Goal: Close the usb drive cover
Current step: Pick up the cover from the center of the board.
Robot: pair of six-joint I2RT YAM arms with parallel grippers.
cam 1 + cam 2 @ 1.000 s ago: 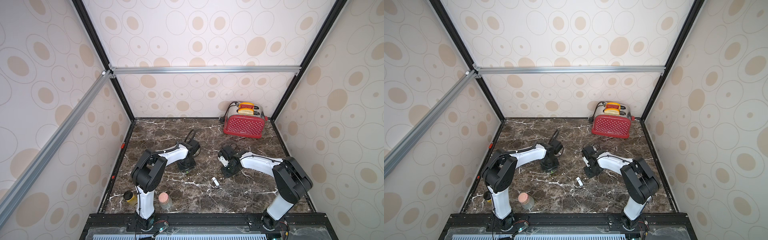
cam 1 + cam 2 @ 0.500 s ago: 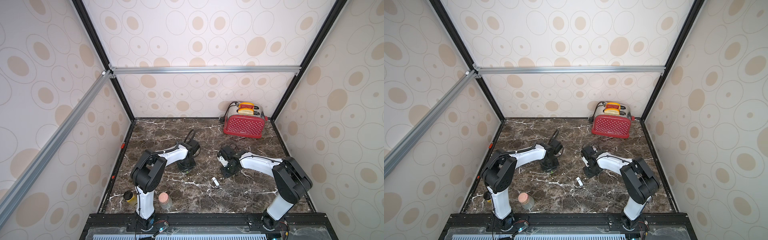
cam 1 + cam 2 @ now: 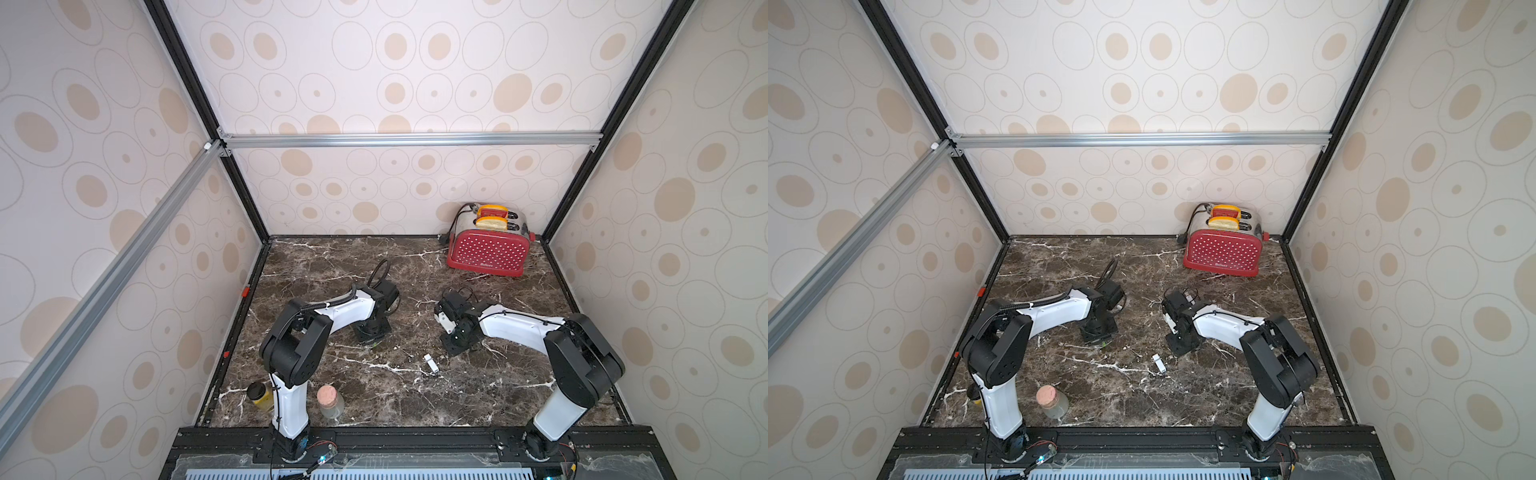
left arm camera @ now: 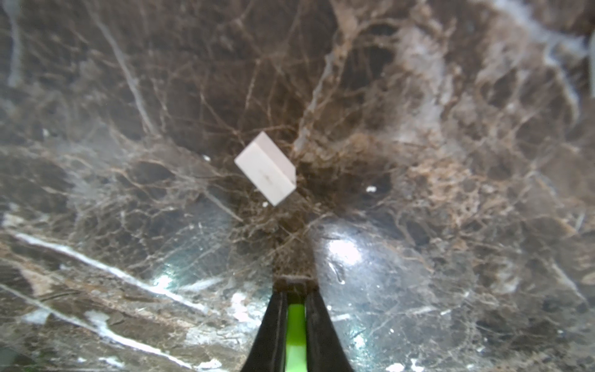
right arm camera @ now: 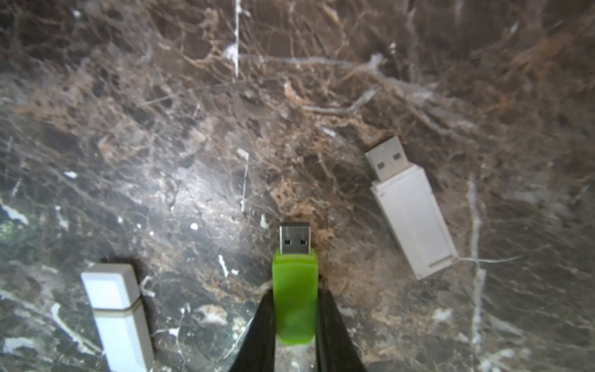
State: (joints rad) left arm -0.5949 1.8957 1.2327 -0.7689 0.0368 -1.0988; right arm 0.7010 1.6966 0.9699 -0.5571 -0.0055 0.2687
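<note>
Awaiting capping: green usb drive [image 5: 294, 299], plug [image 5: 294, 240] bare, was pinched in right fingers [image 5: 260, 328]; green cover [image 4: 295, 325], at its nine o'clock, pinched in left fingers [image 4: 273, 328]. Next move probably required aligning cover with plug.

Left arm [image 3: 345, 309] and right arm [image 3: 511, 328] stretch low and forward; left tool [image 4: 296, 288] pinches a green cover [image 4: 295, 319], right tool [image 5: 295, 293] clamps the green usb drive [image 5: 294, 277].

USB drives: 3 in the right wrist view: green drive [image 5: 294, 290], uncapped white drive [image 5: 415, 219], capped white drive [image 5: 117, 315]. Left wrist view: 1 loose white cap [image 4: 265, 167], 1 green piece [image 4: 295, 322]. Top view, right of centre: 1 toaster [image 3: 488, 251], 2 toast slices [image 3: 491, 223]. Lower left: 2 jars, cork-topped jar [image 3: 330, 401] and yellow jar [image 3: 259, 395].
</note>
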